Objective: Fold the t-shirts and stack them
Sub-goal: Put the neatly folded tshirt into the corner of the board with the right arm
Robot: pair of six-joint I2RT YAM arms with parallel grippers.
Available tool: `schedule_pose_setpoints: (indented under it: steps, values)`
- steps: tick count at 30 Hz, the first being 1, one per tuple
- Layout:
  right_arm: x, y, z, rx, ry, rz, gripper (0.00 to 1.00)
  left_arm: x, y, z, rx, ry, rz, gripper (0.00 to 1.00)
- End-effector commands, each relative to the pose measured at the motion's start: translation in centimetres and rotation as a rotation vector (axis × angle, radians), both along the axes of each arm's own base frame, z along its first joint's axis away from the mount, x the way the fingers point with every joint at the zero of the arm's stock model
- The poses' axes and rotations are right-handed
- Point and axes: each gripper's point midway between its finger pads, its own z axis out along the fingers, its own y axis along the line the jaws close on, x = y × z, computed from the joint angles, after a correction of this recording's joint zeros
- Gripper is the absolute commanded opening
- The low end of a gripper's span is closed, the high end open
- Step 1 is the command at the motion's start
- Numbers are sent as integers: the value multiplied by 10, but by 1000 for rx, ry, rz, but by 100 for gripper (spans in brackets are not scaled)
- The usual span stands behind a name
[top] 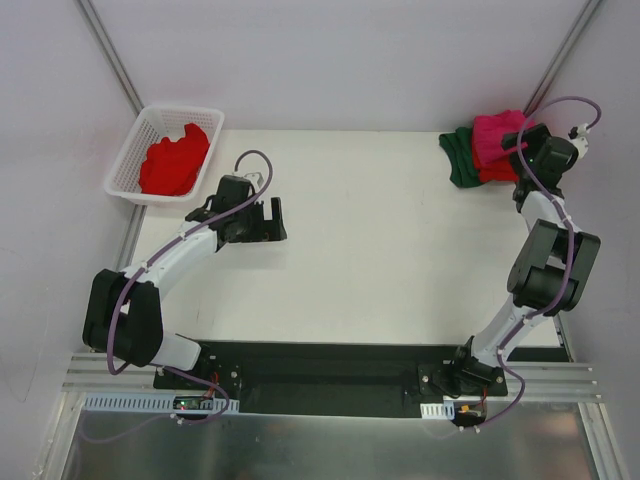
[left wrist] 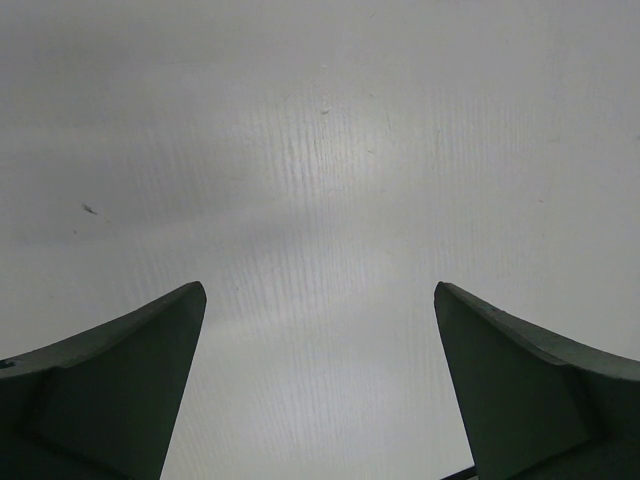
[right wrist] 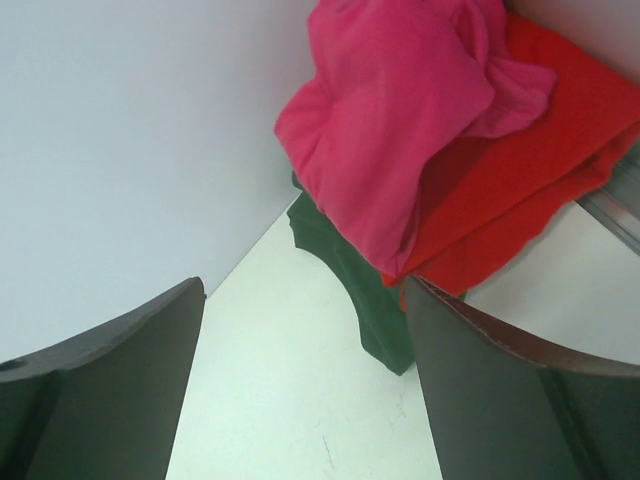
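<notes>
You had four t-shirts: a pink t-shirt on a red t-shirt on a green t-shirt, piled at the desk's 1 o'clock corner. A second red t-shirt lay in the one basket at 10 o'clock, shown only from above. Your left pincer and right pincer both gaped wide, empty.

The magenta-pink t-shirt, red t-shirt and dark green t-shirt are showing plain, another red t-shirt sitting in a white lattice basket.
</notes>
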Motion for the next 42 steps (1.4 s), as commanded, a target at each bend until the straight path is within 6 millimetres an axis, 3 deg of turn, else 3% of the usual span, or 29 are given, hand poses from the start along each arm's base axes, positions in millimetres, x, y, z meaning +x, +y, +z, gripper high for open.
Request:
schedule_pose_setpoints:
  steps: [1, 4, 7, 8, 10, 11, 13, 20, 31, 36, 42]
  values:
    - [1, 1, 54, -101, -98, 63, 81, 3, -8, 11, -44, -43, -11, 99]
    - [13, 1, 56, -97, -103, 112, 72, 7, -15, 11, -41, -56, -27, 99]
    - [30, 1, 53, -95, -102, 167, 54, 13, -22, 9, -33, -52, -39, 99]
    - [34, 2, 51, -93, -101, 190, 43, 15, -24, 5, -28, -45, -42, 99]
    - [46, -1, 42, -100, -88, 209, 31, 18, -28, 6, -31, -45, -48, 99]
    - [50, 0, 39, -104, -86, 222, 16, 19, -29, 2, -27, -37, -50, 99]
    - [63, -2, 30, -102, -67, 240, 3, 21, -32, 0, -28, -32, -54, 99]
    - [96, -5, -10, -131, 1, 340, 1, 31, -37, -13, -15, -8, -55, 99]
    - [133, -22, -42, -161, -1, 342, 1, 44, -47, -37, -12, 56, -63, 99]
    - [136, -31, -63, -100, 27, 311, 1, 50, -52, -42, -21, 70, -72, 99]
    - [127, -27, -90, -53, 82, 322, 1, 52, -54, -44, -24, 76, -74, 99]
